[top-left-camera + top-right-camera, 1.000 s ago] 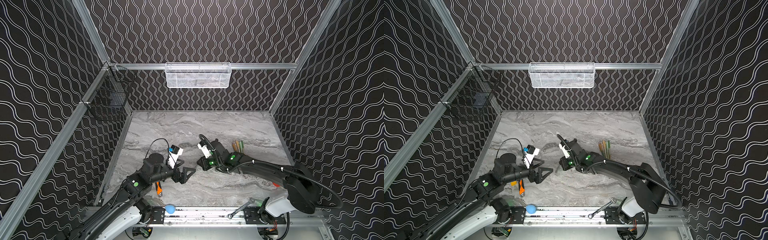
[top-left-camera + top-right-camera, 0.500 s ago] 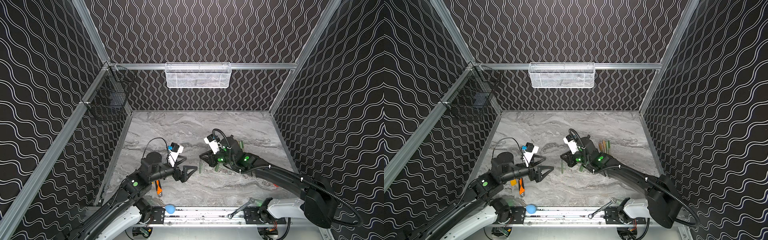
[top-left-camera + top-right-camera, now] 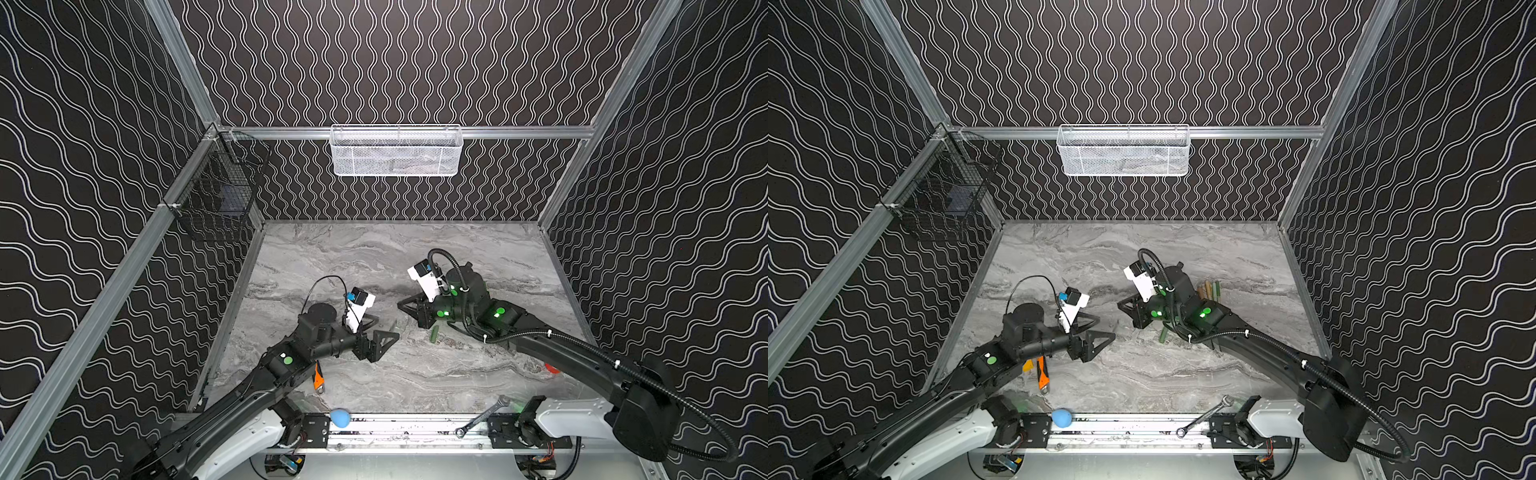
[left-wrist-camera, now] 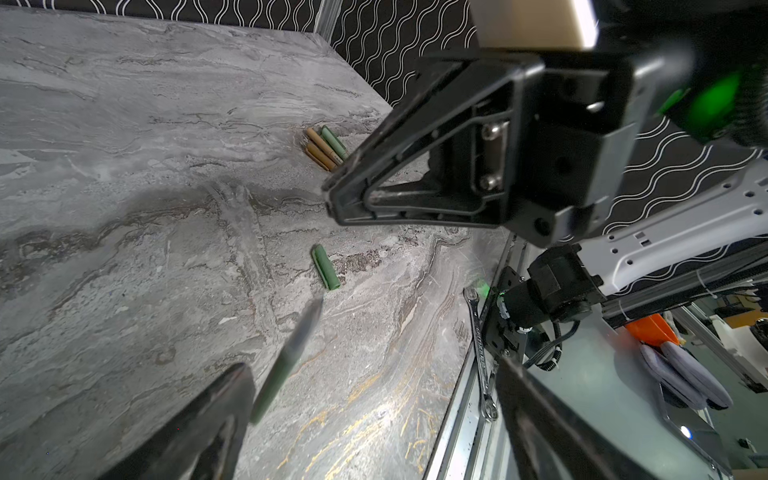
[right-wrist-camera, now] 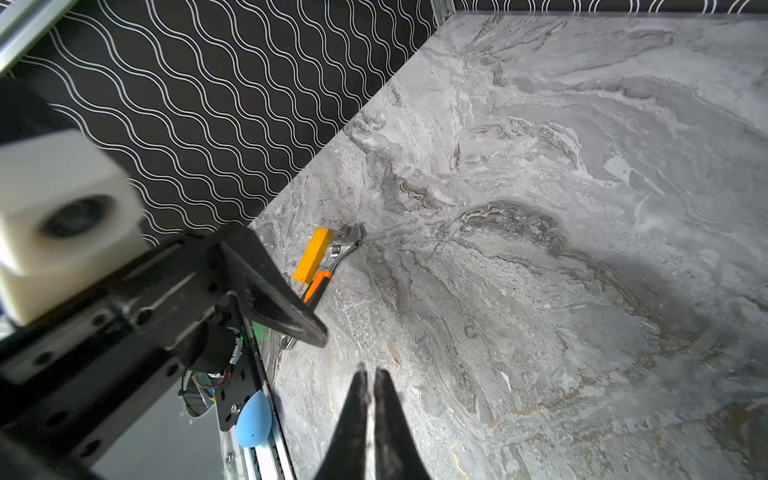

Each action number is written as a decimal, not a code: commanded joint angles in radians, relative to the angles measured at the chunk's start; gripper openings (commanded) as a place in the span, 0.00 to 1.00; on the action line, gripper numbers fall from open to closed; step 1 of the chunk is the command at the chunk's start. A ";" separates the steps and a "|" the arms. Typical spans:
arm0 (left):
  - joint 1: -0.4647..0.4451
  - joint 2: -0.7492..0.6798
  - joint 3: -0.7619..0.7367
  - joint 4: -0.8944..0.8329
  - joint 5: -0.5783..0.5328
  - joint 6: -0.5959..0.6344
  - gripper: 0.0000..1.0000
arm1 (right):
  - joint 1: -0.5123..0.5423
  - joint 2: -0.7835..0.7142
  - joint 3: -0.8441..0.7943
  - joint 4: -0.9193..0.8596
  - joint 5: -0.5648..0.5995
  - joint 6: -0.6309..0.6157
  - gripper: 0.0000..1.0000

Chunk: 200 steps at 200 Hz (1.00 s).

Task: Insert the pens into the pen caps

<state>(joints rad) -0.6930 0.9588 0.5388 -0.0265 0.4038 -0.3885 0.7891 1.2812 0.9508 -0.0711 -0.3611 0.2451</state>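
Observation:
A slim green pen [image 4: 286,361], blurred, shows between the open fingers of my left gripper [image 4: 374,399]. Its dark tip points towards a short green pen cap [image 4: 326,267] lying on the marble. The left jaws stand wide apart and do not clamp the pen. In both top views the left gripper [image 3: 384,345] [image 3: 1100,347] faces my right gripper [image 3: 400,304] [image 3: 1119,305], a short gap apart. The cap [image 3: 434,333] [image 3: 1164,336] lies below the right wrist. The right gripper [image 5: 368,372] is shut and holds nothing. A bundle of tan and green pens [image 3: 1208,287] [image 4: 326,147] lies behind the right arm.
An orange-handled adjustable wrench [image 5: 343,249] and a yellow block [image 5: 313,254] lie by the left wall under my left arm. A steel wrench [image 3: 482,417] and a blue egg [image 3: 340,417] sit on the front rail. A white mesh basket [image 3: 397,151] hangs on the back wall.
My right wrist has risen and turned, uncovering the green cap. The left gripper has crept a little to the right.

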 commanded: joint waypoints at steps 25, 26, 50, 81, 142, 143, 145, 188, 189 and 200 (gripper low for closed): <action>-0.005 0.056 -0.011 0.136 0.047 0.028 0.89 | -0.001 -0.052 0.082 -0.116 -0.079 -0.035 0.09; -0.005 0.057 -0.011 0.134 0.045 0.028 0.89 | -0.001 -0.052 0.083 -0.118 -0.079 -0.035 0.09; -0.007 0.027 -0.017 0.099 -0.010 0.023 0.89 | -0.002 -0.059 0.094 -0.173 -0.045 -0.030 0.11; -0.007 -0.020 0.028 -0.110 -0.228 -0.004 0.92 | -0.024 0.003 0.064 -0.251 -0.034 0.024 0.17; 0.025 -0.148 0.076 -0.364 -0.550 -0.121 0.98 | 0.161 0.081 -0.177 -0.201 -0.170 0.123 0.55; 0.026 -0.149 0.076 -0.364 -0.550 -0.121 0.98 | 0.165 0.083 -0.180 -0.199 -0.174 0.124 0.55; 0.028 -0.152 0.077 -0.366 -0.553 -0.121 0.98 | 0.173 0.086 -0.182 -0.197 -0.182 0.128 0.56; 0.045 -0.173 0.096 -0.388 -0.566 -0.109 0.98 | 0.319 0.158 -0.241 -0.131 -0.265 0.168 0.62; 0.046 -0.173 0.096 -0.387 -0.566 -0.108 0.98 | 0.322 0.161 -0.240 -0.131 -0.265 0.168 0.62; 0.048 -0.176 0.097 -0.395 -0.571 -0.105 0.98 | 0.353 0.192 -0.237 -0.116 -0.284 0.164 0.62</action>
<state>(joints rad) -0.6506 0.7856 0.6277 -0.4065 -0.1318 -0.4938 1.0954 1.4292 0.7185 -0.2520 -0.5751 0.3828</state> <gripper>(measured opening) 0.984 0.623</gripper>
